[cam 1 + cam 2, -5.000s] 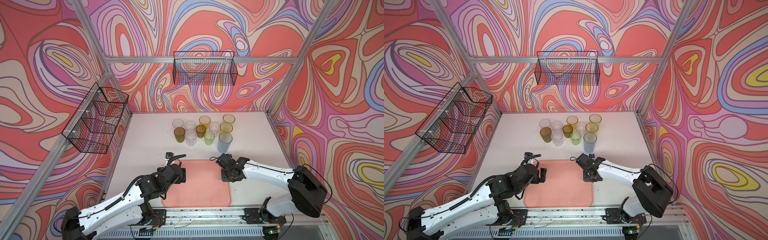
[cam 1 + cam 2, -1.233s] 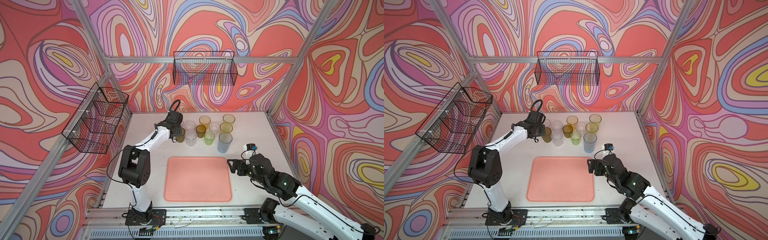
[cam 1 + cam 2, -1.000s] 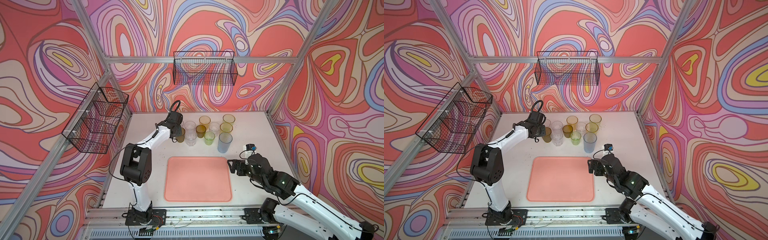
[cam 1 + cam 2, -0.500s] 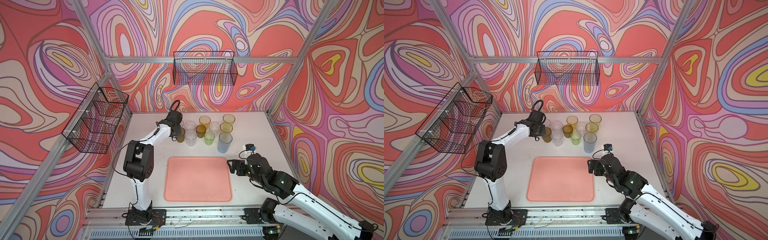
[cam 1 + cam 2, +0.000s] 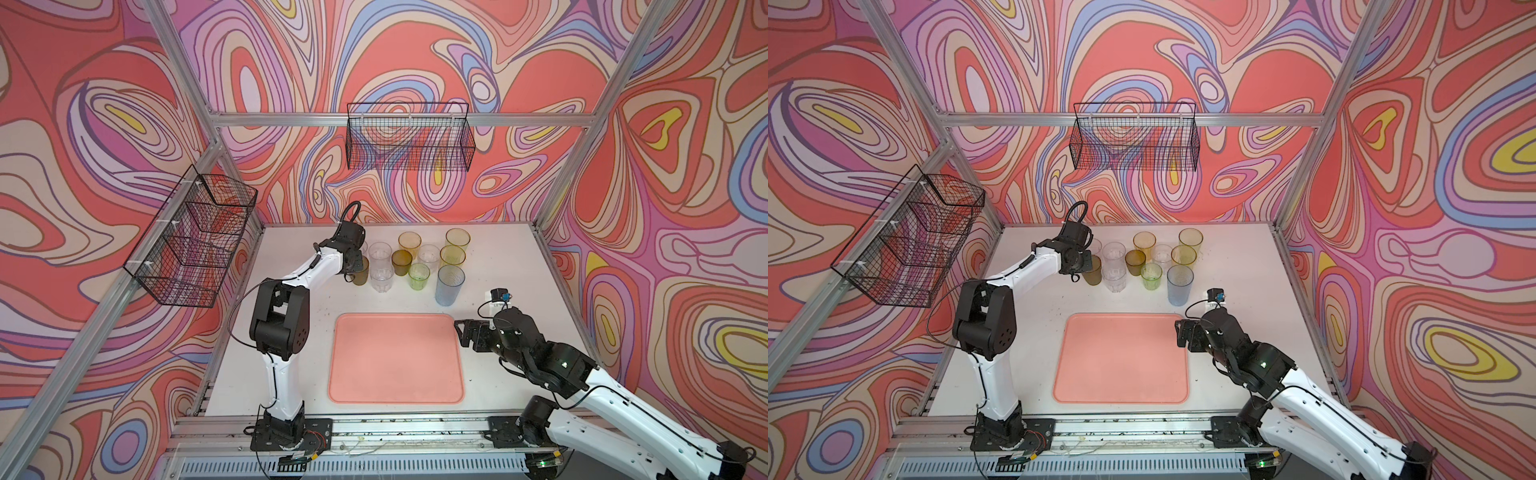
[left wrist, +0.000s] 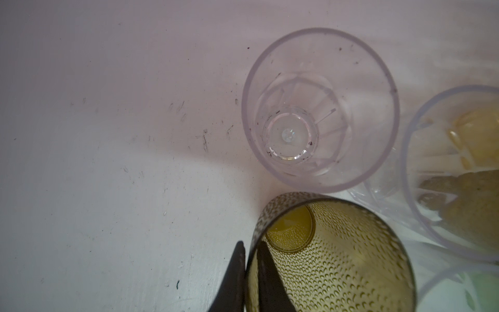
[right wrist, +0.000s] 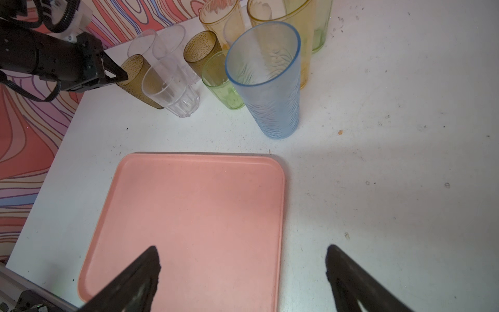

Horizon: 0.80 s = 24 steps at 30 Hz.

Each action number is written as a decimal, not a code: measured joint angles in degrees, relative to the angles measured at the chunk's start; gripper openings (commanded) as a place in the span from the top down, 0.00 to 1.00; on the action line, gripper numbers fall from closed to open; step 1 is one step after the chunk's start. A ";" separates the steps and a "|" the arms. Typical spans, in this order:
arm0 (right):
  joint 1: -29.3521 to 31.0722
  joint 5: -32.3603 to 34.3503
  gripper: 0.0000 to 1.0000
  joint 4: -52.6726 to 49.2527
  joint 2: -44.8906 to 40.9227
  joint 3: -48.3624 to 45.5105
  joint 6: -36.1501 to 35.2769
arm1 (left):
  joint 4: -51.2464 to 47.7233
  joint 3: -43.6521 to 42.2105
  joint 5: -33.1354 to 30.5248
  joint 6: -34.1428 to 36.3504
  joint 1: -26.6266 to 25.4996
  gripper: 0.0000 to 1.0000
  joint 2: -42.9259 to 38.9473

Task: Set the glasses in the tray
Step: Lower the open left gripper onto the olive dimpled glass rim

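**Change noted.** Since the frame of 5 seconds back, the left gripper [image 6: 250, 243] has travelled from the far left corner of the tray [image 5: 395, 357] out to the group of glasses [image 5: 402, 262]. The right gripper [image 7: 243, 248] remains near the tray's far right corner.

**Findings.**
1. Left gripper: the fingers stand close together across the wall of a brown-amber tumbler [image 6: 337, 256], 1 inside the rim and 1 outside. By the left wrist view it is still closing on that wall. This tumbler is at the left end of the group. No lift off the table [image 5: 498, 257] is evident.
2. Right gripper: the jaws are wide apart and hold nothing. It hovers over the tray's right edge.
3. Tray: bare in every view, with 0 glasses in it.
4. Glasses: 11 are counted in both top views, all upright on the table beyond the tray's far edge and closely packed. 1 clear glass is partly hidden behind the left gripper. The pale blue tumbler [image 5: 449, 286] stands nearest the tray.

**Assessment.** The task is at its opening, with 0 of 11 placed. The 1st grasp is just being made. Its lift, carry and set-down are outstanding, and 10 further glasses follow.
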 measured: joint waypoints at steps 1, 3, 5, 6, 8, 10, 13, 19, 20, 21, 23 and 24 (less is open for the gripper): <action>0.00 0.00 0.02 0.00 -0.04 0.00 0.00 | 0.00 0.00 0.00 0.00 0.00 0.89 0.00; 0.00 -0.04 0.02 0.00 -0.07 -0.02 0.11 | 0.00 0.00 0.02 0.00 0.00 0.92 0.00; 0.00 -0.20 0.02 0.13 -0.20 -0.17 0.22 | -0.07 0.00 0.04 -0.02 -0.02 0.97 0.00; 0.00 -0.35 0.02 0.35 -0.37 -0.42 0.31 | 0.04 0.00 0.02 -0.04 0.00 0.99 -0.02; 0.00 -0.66 0.02 0.50 -0.63 -0.83 0.48 | 0.02 0.11 0.02 0.00 0.02 1.00 -0.09; 0.00 -1.03 0.02 0.70 -0.85 -1.14 0.61 | 0.00 0.11 -0.04 0.00 0.02 1.00 -0.13; 0.00 -1.49 0.02 1.07 -1.22 -1.51 0.79 | -0.17 0.11 -0.07 0.00 0.02 1.00 -0.22; 0.00 -1.86 0.02 1.62 -1.55 -1.62 0.83 | -0.98 -0.37 -0.90 -0.04 0.04 1.00 -0.72; 0.00 -1.90 0.02 1.79 -1.55 -1.62 0.83 | -1.11 -0.66 -1.14 -0.11 0.04 1.00 -0.98; 0.00 -1.90 0.02 1.95 -1.55 -1.62 0.81 | -1.36 -0.98 -1.40 -0.17 0.04 1.00 -1.29; 0.00 -1.97 0.02 2.27 -1.55 -1.62 0.81 | -1.92 -1.79 -1.81 -0.20 0.04 1.00 -2.05; 0.00 -2.01 0.02 2.32 -1.55 -1.62 0.81 | -2.14 -2.36 -1.99 -0.20 0.04 1.00 -2.56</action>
